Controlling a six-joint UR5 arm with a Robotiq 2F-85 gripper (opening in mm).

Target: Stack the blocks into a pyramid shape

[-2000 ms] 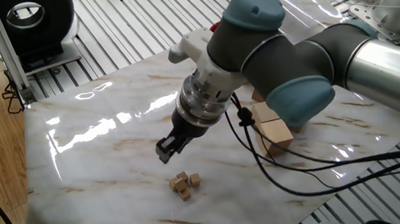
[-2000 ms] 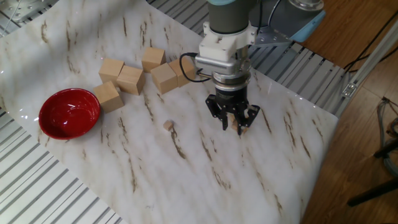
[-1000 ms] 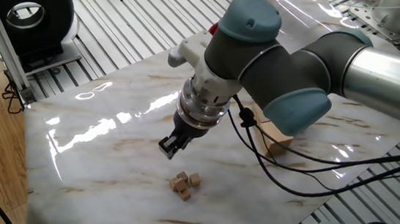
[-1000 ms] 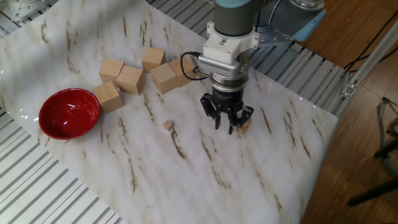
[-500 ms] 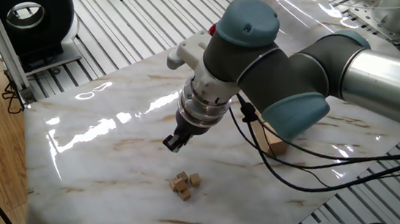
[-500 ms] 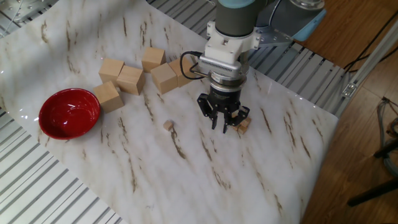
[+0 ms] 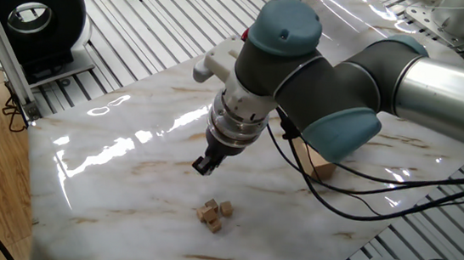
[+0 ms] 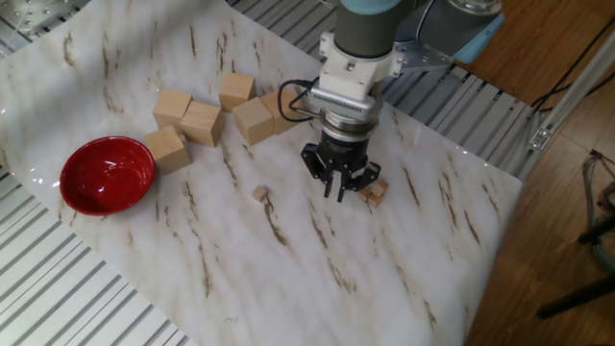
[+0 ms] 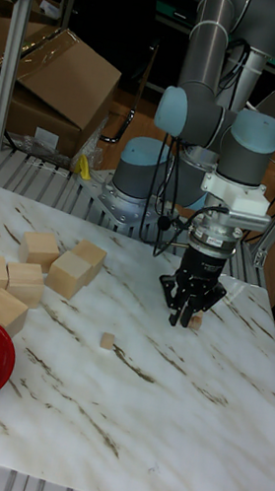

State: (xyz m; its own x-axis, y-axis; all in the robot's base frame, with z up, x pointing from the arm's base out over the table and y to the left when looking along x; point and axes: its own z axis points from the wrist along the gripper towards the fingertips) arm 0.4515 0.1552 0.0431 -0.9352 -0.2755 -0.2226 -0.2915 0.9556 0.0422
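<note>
Five tiny tan blocks [image 7: 215, 215] sit in a tight cluster on the marble table, also seen in the other fixed view as a cluster [image 8: 374, 192]. A sixth tiny block [image 8: 258, 194] lies alone to the left, and shows in the tall view as a lone cube [image 9: 108, 341]. My gripper [image 8: 334, 192] hovers above the table between the lone block and the cluster, closer to the cluster. Its fingers are drawn together and hold nothing. In the tall view my gripper [image 9: 181, 317] partly hides the cluster. No stepped pyramid shape is discernible.
Several large pale wooden blocks [image 8: 203, 122] are grouped at the far left of the marble, with a red bowl [image 8: 107, 174] beside them. Cables hang from the wrist. The marble's edge [image 8: 480, 288] borders a ribbed metal table.
My gripper has drifted away from the cluster toward the lone block. The blocks have not moved.
</note>
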